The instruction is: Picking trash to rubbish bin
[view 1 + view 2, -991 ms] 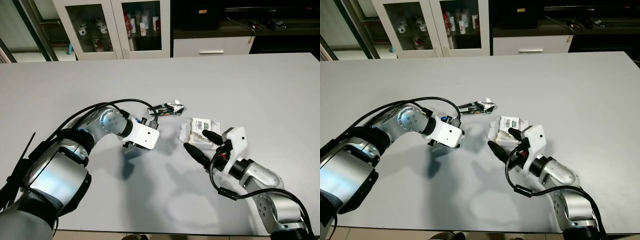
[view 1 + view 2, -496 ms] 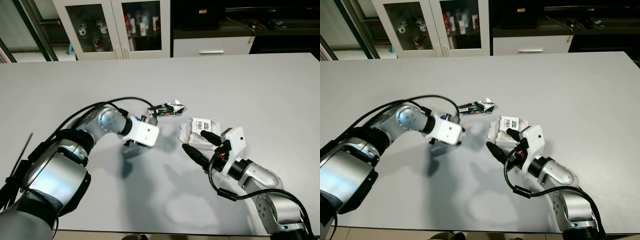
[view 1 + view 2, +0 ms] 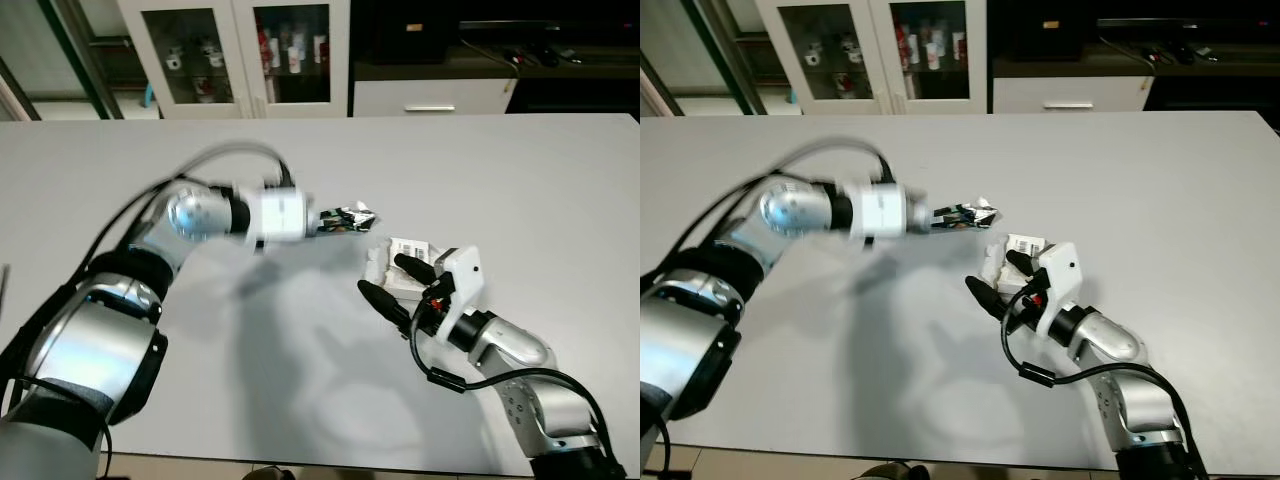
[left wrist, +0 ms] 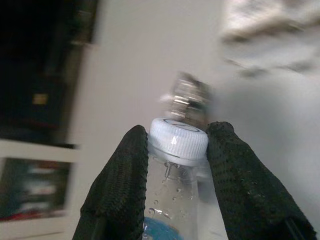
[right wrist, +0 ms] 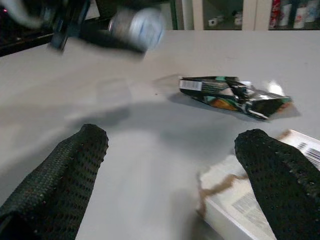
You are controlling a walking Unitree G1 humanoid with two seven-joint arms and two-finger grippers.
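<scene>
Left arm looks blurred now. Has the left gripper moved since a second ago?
Yes. The left gripper swung away from the robot, holding the bottle.

One foil wrapper, one white carton, one bottle (clear, white cap), two hands.

Materials and finishes, worktop scene

Worktop: smooth matt grey, soft shadows, no glare. Left hand and right hand: fingers black with a rough, dimpled mesh-like texture, matt. Bottle between the left fingers: clear glossy plastic with droplets inside, ribbed white plastic cap, blue label. Wrapper: crinkled shiny foil, dark print, bright glints. Box: white matt paper or card with printed barcode label. Arms: brushed silver metal, satin sheen; wrist housings white smooth plastic; cables black rubbery. Cabinet: white frames, glass doors.
</scene>
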